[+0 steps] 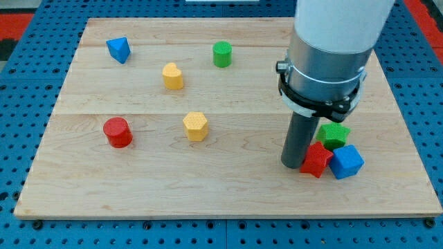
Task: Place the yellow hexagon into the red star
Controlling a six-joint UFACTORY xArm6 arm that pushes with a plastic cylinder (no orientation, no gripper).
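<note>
The yellow hexagon lies near the middle of the wooden board. The red star lies at the view's right, touching the blue cube on its right and the green star above it. My tip rests on the board right against the red star's left side, far to the right of the yellow hexagon.
A red cylinder lies at the left. A yellow heart-like block, a green cylinder and a blue triangular block lie toward the view's top. The arm's grey body hangs over the upper right.
</note>
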